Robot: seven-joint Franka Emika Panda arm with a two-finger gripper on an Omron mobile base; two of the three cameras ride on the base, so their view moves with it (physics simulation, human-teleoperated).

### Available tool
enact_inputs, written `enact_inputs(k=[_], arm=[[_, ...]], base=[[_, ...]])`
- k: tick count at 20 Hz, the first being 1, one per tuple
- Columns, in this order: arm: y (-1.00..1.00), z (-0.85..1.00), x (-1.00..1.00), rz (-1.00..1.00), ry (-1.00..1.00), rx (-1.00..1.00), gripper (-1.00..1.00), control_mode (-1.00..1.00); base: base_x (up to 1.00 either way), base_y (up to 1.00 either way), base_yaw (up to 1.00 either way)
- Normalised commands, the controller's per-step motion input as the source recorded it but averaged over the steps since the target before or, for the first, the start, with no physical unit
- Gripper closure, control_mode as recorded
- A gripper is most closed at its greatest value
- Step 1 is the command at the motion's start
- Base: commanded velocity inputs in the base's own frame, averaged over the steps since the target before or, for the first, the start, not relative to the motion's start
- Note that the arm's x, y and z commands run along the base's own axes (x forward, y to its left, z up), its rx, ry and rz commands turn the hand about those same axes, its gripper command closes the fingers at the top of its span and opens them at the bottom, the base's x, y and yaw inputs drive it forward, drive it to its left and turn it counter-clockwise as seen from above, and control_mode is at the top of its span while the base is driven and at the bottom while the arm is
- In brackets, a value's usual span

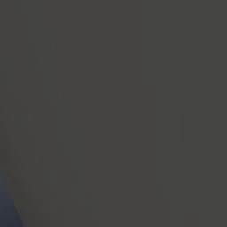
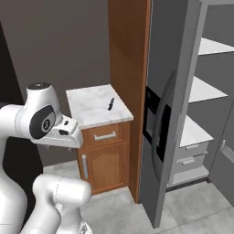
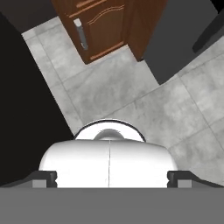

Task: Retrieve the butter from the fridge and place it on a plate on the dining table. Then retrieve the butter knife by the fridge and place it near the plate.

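Nearest to me, my hand [image 3: 109, 180] looks straight down at the grey tiled floor [image 3: 144, 105]; its two dark fingertips [image 3: 43, 178] sit far apart at the two bottom corners of the hand view, with only a white rounded part of my own arm showing between them. From the right base camera I can see the white arm [image 2: 43, 121] folded low in front of the small wooden cabinet [image 2: 107, 160], and the hand itself shows there at the end of the upper link.

The small wooden cabinet is my landmark. Its marble top serves as a bench [image 2: 91, 109], and the butter knife [image 2: 110, 104] lies on that bench, toward its right rear part, a thin dark sliver lying at a slant; I cannot separate blade from handle. A drawer and a door with pale handles face me below it. In the hand view the cabinet's door and handle [image 3: 81, 33] show at the top edge, cropped.

Just right of the cabinet stands a tall wooden panel [image 2: 130, 68], and right of that the fridge [image 2: 164, 114]. Its near door swings out toward me, showing the black dispenser panel and a dark handle. Beyond that door, white shelves [image 2: 205, 89] show inside; the part of them that I can see is bare, and the door hides the left side of the interior.

The left base view gives me a flat dark grey blur with a bluish patch at the lower left corner; I cannot make out what it is.
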Motion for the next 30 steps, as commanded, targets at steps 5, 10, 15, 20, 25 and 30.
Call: enact_inputs(k=[5, 10, 15, 20, 25, 30], arm=[[0.0, 0.0, 0.0, 0.0, 0.0, 0.0, -1.0, 1.0], [0.0, 0.0, 0.0, 0.0, 0.0, 0.0, -1.0, 1.0], [0.0, 0.0, 0.0, 0.0, 0.0, 0.0, -1.0, 1.0], [0.0, 0.0, 0.0, 0.0, 0.0, 0.0, -1.0, 1.0], [0.0, 0.0, 0.0, 0.0, 0.0, 0.0, -1.0, 1.0], [0.0, 0.0, 0.0, 0.0, 0.0, 0.0, -1.0, 1.0]], base=[[0.7, 0.29, -0.12], [0.81, 0.0, -0.01], [0.43, -0.21, 0.0], [0.3, -0.04, 0.0], [0.37, -0.05, 0.0], [0.56, -0.26, 0.02]])
